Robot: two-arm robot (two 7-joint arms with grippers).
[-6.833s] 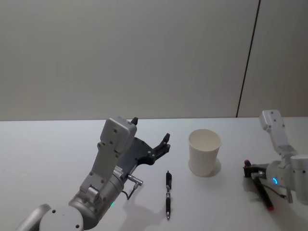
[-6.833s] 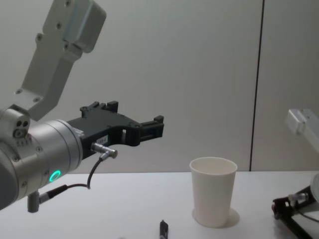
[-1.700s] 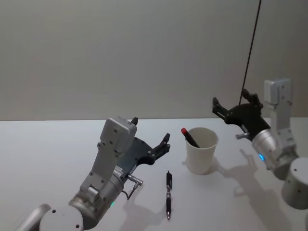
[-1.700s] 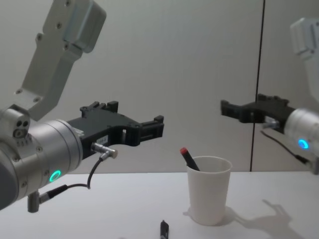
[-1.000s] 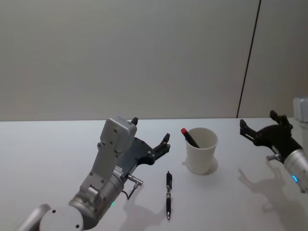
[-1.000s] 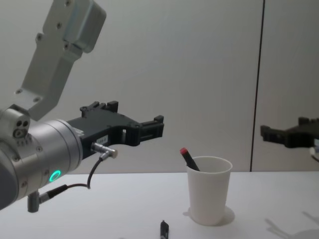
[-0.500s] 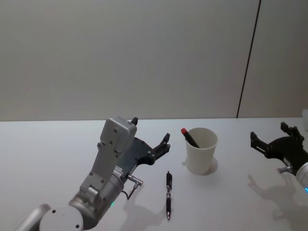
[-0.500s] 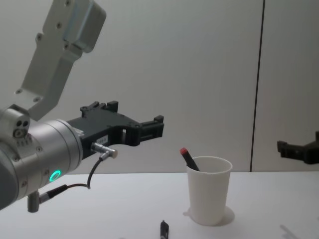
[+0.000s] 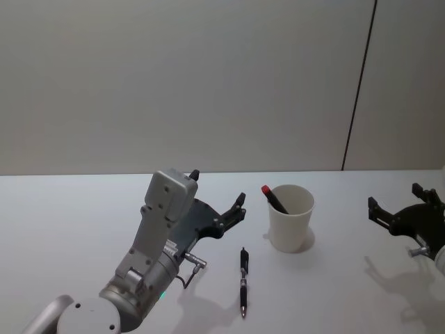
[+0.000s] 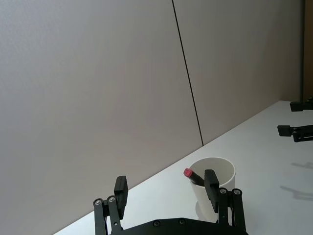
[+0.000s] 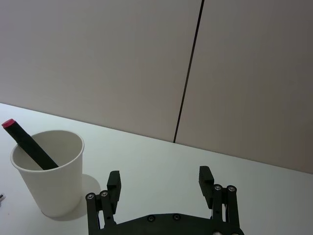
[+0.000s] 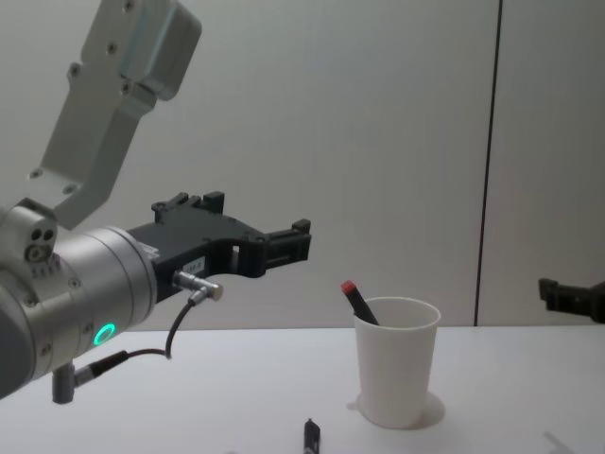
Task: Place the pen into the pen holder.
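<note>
Withdrawn from its earlier station near the pen holder (image 9: 292, 221), the right gripper (image 9: 395, 197) in the head view now hangs well apart from the cup on the robot's right, fingers spread and carrying nothing; the red-capped pen (image 9: 274, 198), previously absent from the cup, stands inside it, leaning on the rim on the side away from this gripper. The left gripper (image 9: 218, 186), unchanged from the earlier frames, hovers over the table (image 9: 76, 209) with fingers spread, the pen holder ahead of it and to its right; a black pen (image 9: 243, 278) lies flat on the table just below and beside its right fingertip. From the left wrist view, the pen holder sits beyond the spread fingers, close to the right one, with the red cap showing above the rim. From the right wrist view, the cup lies forward of the open fingers and off to their left, with bare table directly ahead. From the chest view, the right gripper appears at the right edge at about rim height, well clear of the cup. Judgement: one pen is deposited and released; the black pen is not yet placed, and the left gripper is nearest to it
</note>
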